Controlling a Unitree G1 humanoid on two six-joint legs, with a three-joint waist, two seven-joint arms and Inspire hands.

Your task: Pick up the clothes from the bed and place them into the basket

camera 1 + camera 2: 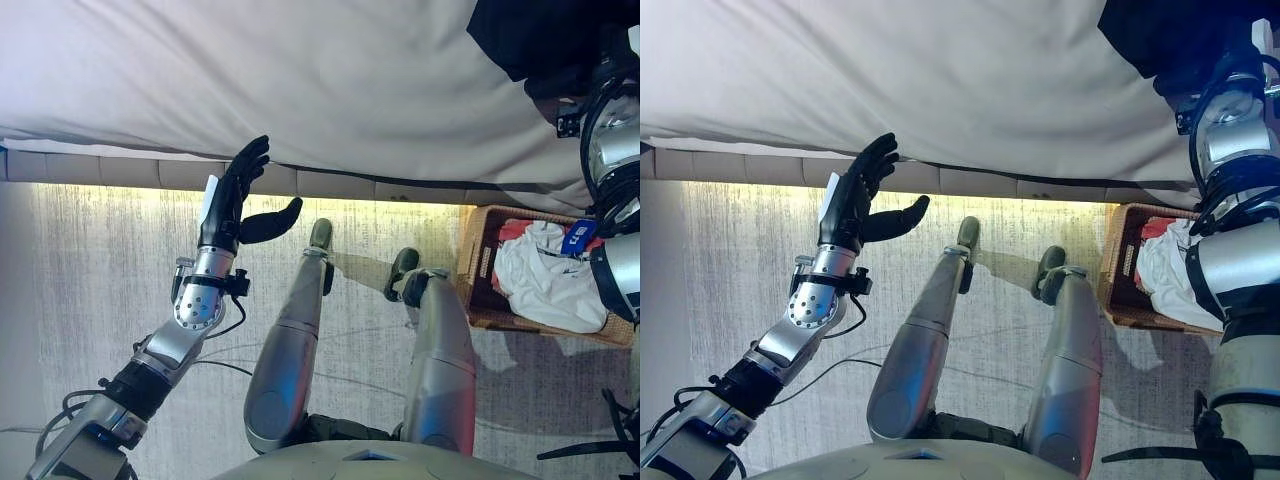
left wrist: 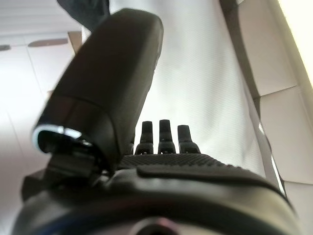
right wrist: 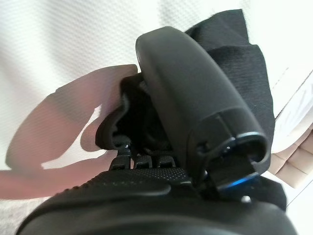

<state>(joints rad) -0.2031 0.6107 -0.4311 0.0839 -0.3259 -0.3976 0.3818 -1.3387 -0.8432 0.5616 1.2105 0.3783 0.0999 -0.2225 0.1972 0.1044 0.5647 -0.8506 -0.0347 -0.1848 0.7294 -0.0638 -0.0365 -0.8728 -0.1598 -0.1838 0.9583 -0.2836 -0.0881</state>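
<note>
A black garment (image 1: 530, 35) lies on the white bed (image 1: 300, 80) at the far right. My right hand (image 3: 195, 98) is on it, with fingers open on the black cloth (image 3: 244, 73) and the thumb over it; in the left eye view the hand (image 1: 556, 100) sits at the garment's near edge. A wicker basket (image 1: 470, 250) stands on the floor by the bed at the right and holds a white garment (image 1: 540, 275) and a red cloth. My left hand (image 1: 235, 195) is open and empty, raised at the bed's front edge.
The bed's padded base (image 1: 120, 170) runs across the view with a lit strip under it. A pale rug (image 1: 80, 280) covers the floor in front. A small blue item (image 1: 578, 237) lies on the clothes in the basket.
</note>
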